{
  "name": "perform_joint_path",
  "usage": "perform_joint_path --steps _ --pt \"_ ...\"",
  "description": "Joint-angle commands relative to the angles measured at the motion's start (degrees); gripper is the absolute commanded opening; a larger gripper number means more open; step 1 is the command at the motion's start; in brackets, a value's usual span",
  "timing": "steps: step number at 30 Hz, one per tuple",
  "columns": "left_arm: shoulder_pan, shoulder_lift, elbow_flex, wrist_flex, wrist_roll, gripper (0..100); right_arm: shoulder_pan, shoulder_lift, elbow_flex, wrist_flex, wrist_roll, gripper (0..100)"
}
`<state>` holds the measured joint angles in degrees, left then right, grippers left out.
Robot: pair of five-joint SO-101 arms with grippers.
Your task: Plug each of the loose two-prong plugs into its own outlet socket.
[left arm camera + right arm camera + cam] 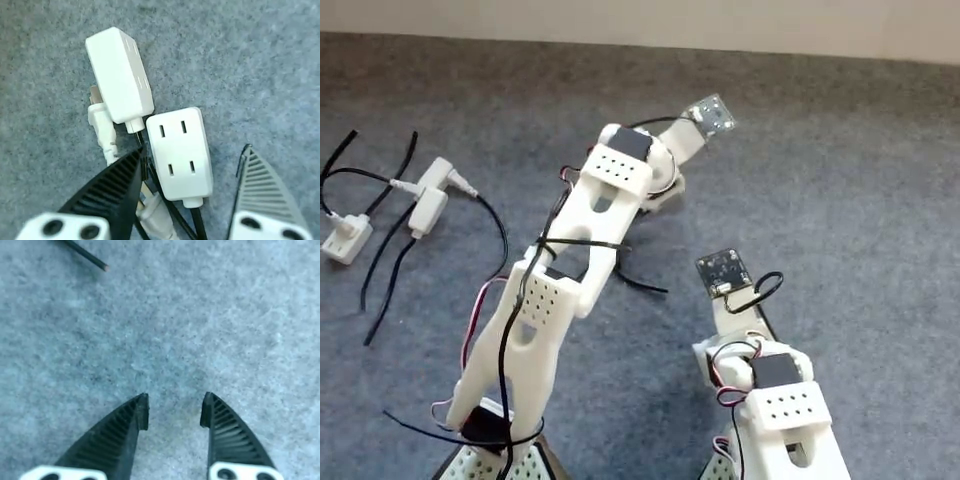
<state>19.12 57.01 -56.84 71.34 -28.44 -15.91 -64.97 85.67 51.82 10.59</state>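
- Two white outlet blocks lie touching on the grey carpet in the left wrist view. The upper outlet block is at upper centre of the frame. The lower outlet block is just below and to the right of it, and all four of its slots are empty.
- One loose two-prong plug lies against the left side of the upper block, with its bare prongs pointing up the frame and in no socket. A second white plug sits at the bottom edge, and I can't see its prongs.
- Left gripper hangs right over the lower block, jaws spread wide and holding nothing.
- Right gripper is over bare carpet, jaws partly open and empty. A black cable end lies at the upper left of its frame.
- More white pieces and a small white block lie with black cords at the left of the high view. They are small, but some of the plugs look seated in the blocks.
- My read is that no plug under the left gripper is seated yet, but some at the left of the high view look plugged in, so only part of the job is left.
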Motion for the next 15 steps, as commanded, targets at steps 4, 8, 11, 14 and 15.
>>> perform_joint_path --steps 4,8,11,14,15 --pt "-3.03 -0.92 -1.71 -0.62 0.09 19 -0.57 -0.75 -0.4 -0.66 0.53 17.2" --pt "-3.56 -0.48 -1.63 2.81 -2.73 9 -0.57 -0.75 -0.4 -0.66 0.62 17.2" --pt "-3.03 2.68 -2.15 4.84 -4.04 10 -0.57 -0.75 -0.4 -0.66 0.62 17.2" --pt "-2.77 5.49 -2.15 4.66 -4.13 12 -0.57 -0.75 -0.4 -0.66 0.62 17.2" --pt "-2.77 6.29 -2.15 4.66 -4.22 13 -0.57 -0.75 -0.4 -0.66 0.62 17.2"
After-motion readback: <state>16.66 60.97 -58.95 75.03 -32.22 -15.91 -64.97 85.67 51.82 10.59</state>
